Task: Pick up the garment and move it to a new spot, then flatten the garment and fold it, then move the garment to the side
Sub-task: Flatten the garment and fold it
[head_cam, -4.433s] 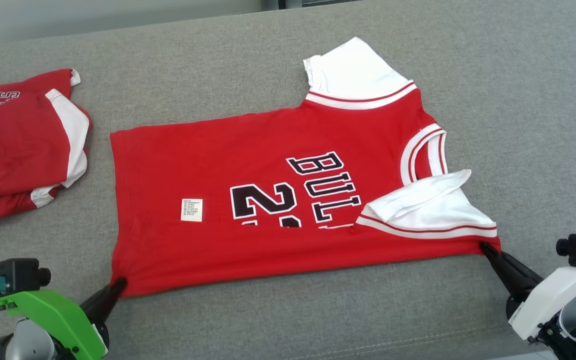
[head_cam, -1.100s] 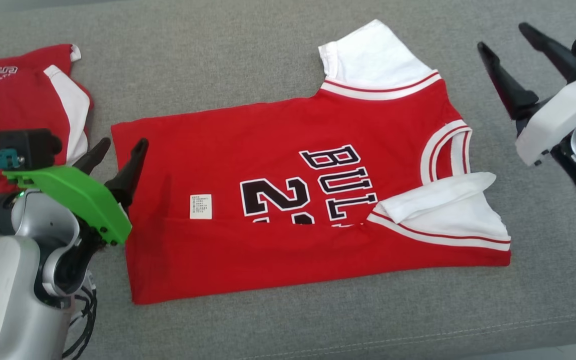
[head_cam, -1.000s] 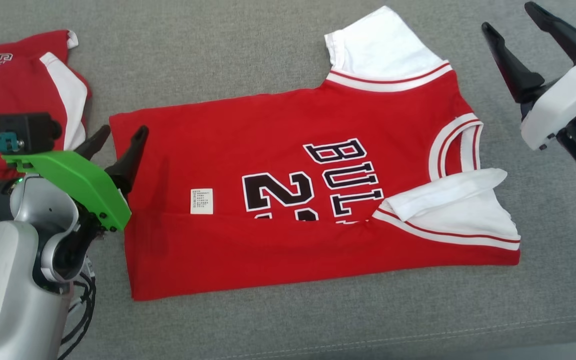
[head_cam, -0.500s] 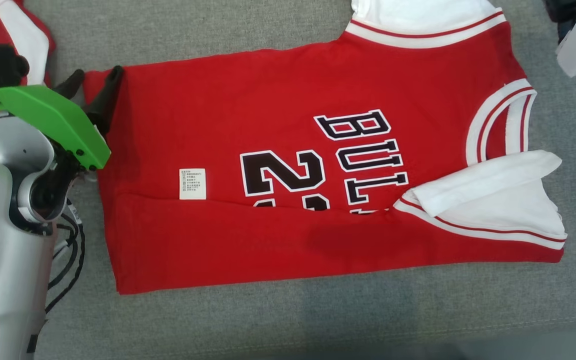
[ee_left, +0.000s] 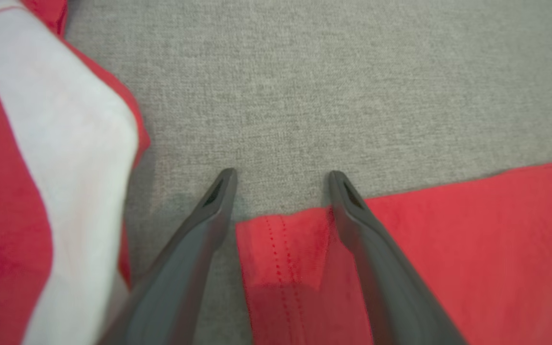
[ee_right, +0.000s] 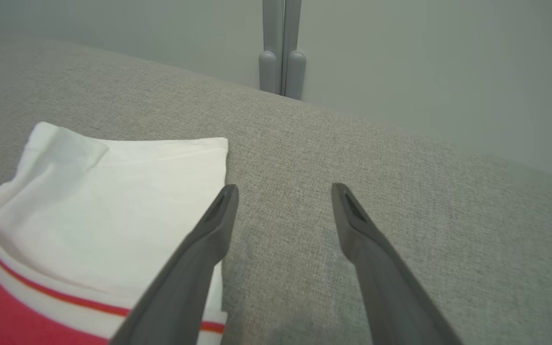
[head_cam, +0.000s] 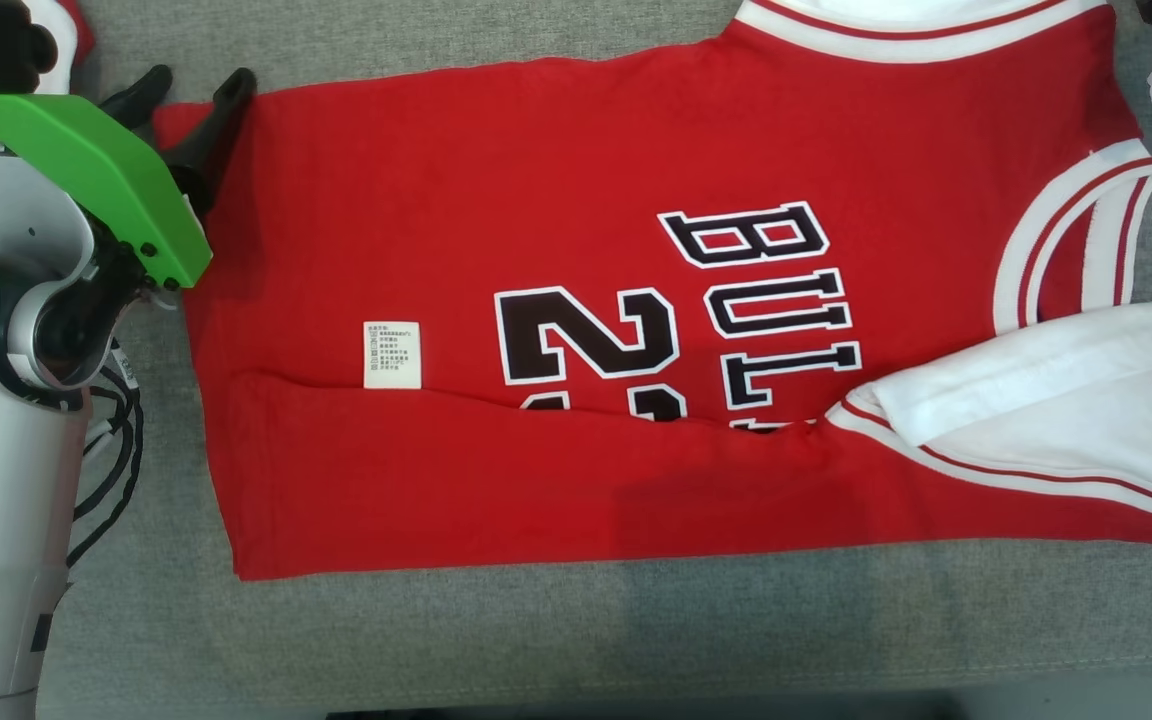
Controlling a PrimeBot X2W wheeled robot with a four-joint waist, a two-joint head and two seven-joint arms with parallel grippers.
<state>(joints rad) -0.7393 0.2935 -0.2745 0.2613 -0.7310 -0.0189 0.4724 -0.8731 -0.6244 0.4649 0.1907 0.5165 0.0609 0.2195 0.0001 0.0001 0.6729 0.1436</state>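
1. While the head view spreads the red short-sleeved jersey (head_cam: 536,180) with white sleeves and black lettering flat across the grey woven fabric surface (head_cam: 536,640), near edge folded over, the wrist views add close detail.
2. Left wrist view: the left end effector (ee_left: 281,177), dark fingers apart and empty, straddles the jersey's hem corner. A second red-and-white garment (ee_left: 65,143) lies just beside it.
3. Right wrist view: the right end effector (ee_right: 284,189), fingers apart and empty, hangs beside the white sleeve (ee_right: 113,201).
4. Behind the surface stand a pale wall (ee_right: 448,72) and a grey upright post (ee_right: 281,48).
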